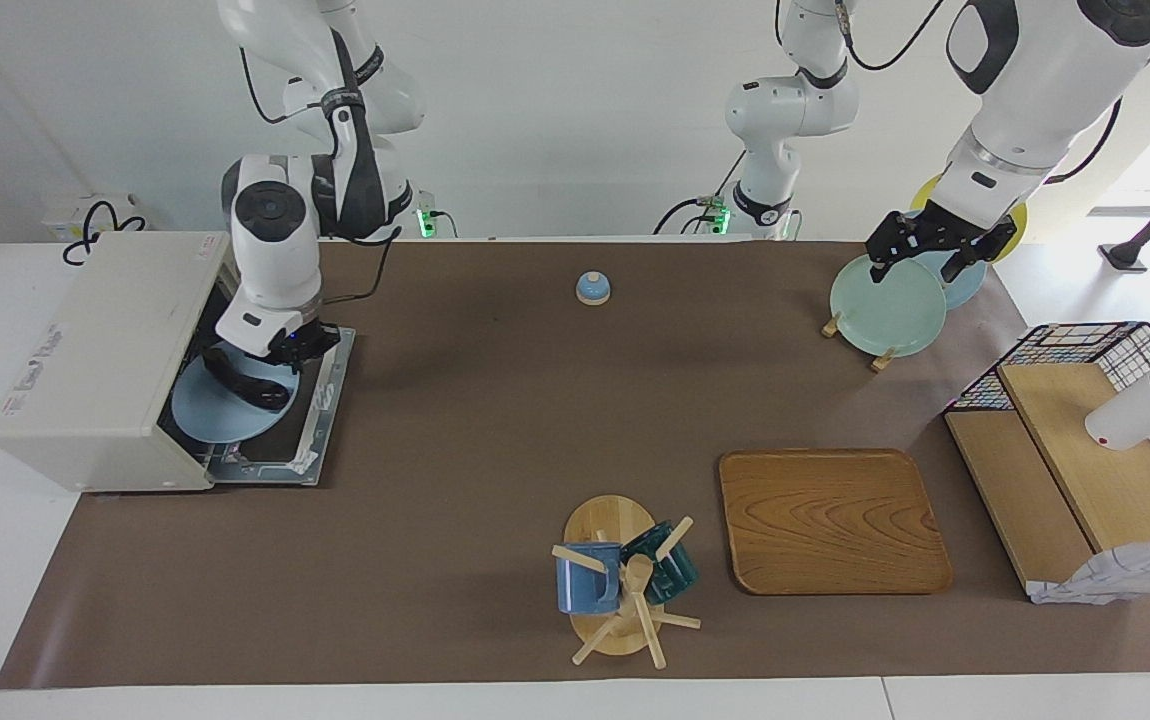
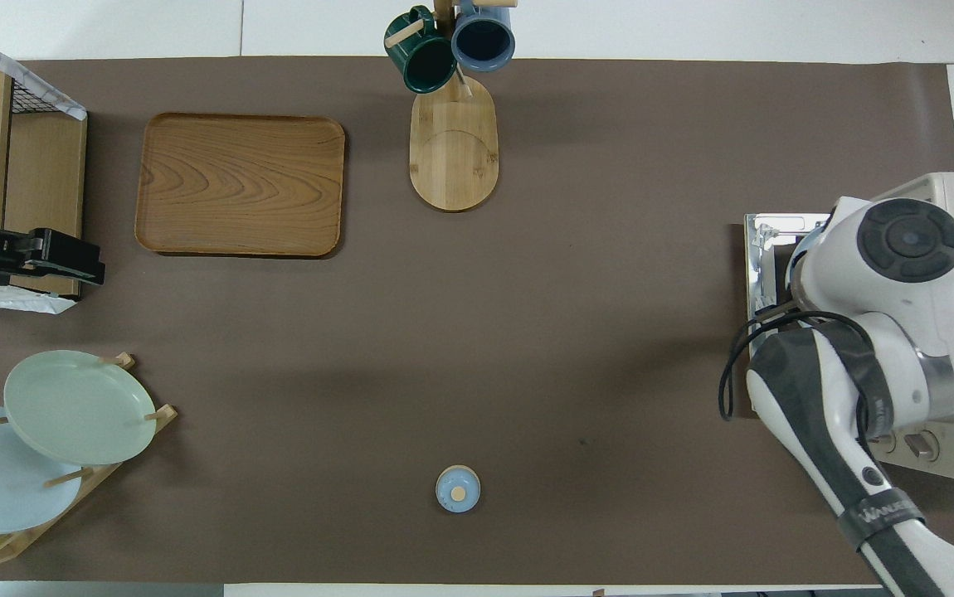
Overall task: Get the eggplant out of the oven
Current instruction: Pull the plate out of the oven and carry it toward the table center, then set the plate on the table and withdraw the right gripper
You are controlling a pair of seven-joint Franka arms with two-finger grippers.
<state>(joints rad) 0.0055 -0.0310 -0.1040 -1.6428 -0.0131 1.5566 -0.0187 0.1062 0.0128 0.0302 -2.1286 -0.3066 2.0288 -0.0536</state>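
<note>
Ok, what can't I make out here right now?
- Facing view: whether the shut right hand grips the long dark purple eggplant or the round pale blue plate under it: too small.
- Overhead view: hand and eggplant hidden under the right arm.
- Inside of the boxy cream-white oven: facing view, under its top.
- Open left hand waits beside the plate rack.

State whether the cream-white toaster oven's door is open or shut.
Open: the cream-white toaster oven has its glass door folded flat onto the table, with a blue plate showing.

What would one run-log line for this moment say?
right hand: shut, above blue plate at oven mouth | eggplant: lying on blue plate | left hand: open, waiting high beside green plate
</note>
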